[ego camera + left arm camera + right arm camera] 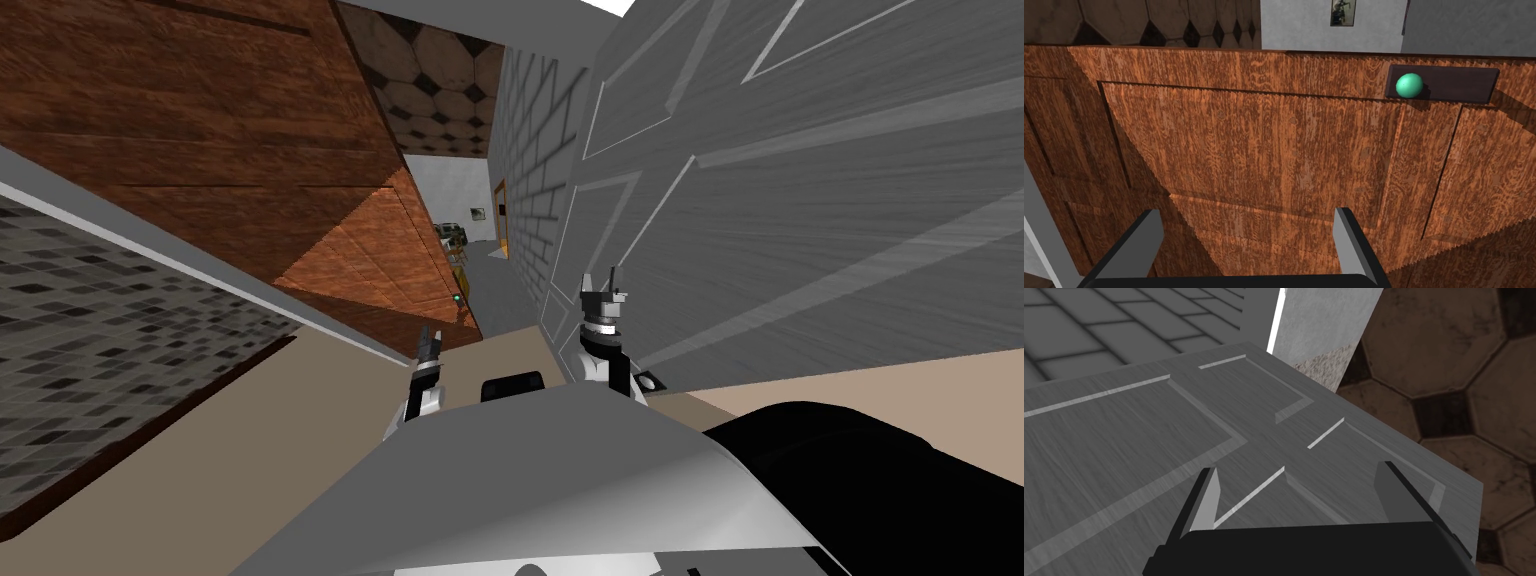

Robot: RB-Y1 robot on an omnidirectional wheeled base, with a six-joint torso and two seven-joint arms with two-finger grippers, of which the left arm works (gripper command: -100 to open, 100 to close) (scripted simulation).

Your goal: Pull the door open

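Note:
A brown wooden panelled door (pixel 230 150) stands on my left, with a small round green knob (pixel 457 298) near its edge. In the left wrist view the knob (pixel 1409 85) sits on a dark plate (pixel 1464 84) on the wooden door (pixel 1264 150). My left gripper (pixel 1246 235) faces the door panel, open and holding nothing, well off to the side of the knob. In the head view the left gripper (pixel 430 343) hangs low, short of the knob. My right gripper (pixel 601 282) is open in front of a grey panelled door (pixel 800 200).
Between the two doors a narrow passage (pixel 480 270) leads to a white far wall with a small picture (pixel 477 212). A grey brick-patterned wall (pixel 530 150) borders it on the right. Hexagon ceiling tiles (pixel 1449 363) show past the grey door's (pixel 1174 438) edge.

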